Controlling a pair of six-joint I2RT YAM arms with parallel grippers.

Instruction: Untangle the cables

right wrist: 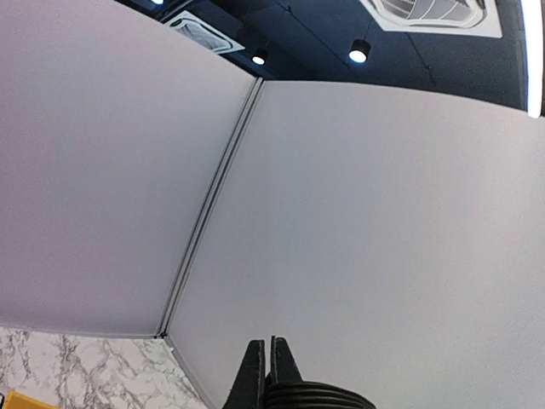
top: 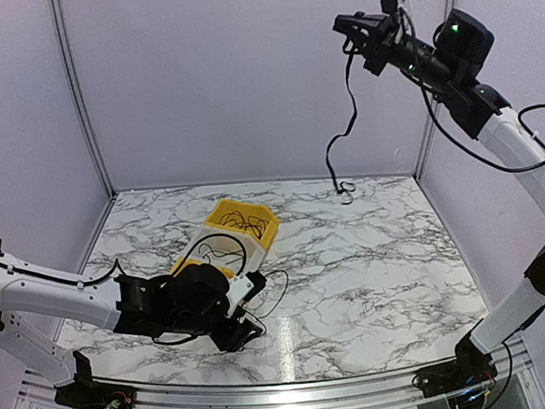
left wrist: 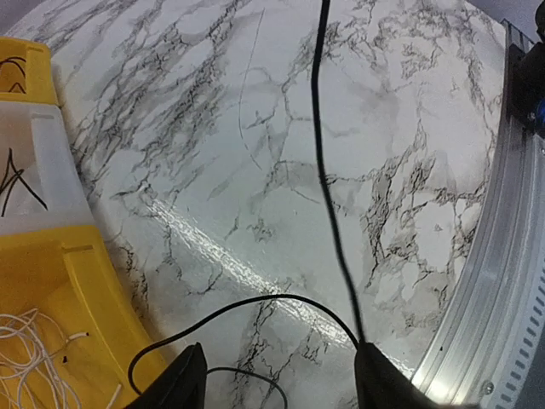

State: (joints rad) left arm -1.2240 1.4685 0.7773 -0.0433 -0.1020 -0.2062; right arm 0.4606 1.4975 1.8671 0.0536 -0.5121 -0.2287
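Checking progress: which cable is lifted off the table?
The black cable hanging from the raised right gripper, only its lower end reaching the table. The other cables lie in the yellow and white bins or loop by the left gripper.

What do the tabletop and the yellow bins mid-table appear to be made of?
Tabletop: marble-patterned, white with dark veins, glossy, going by the glare streak; real stone or a printed film, I cannot tell. Yellow bins: probably moulded plastic, judging by their even colour and smooth, slightly shiny walls.
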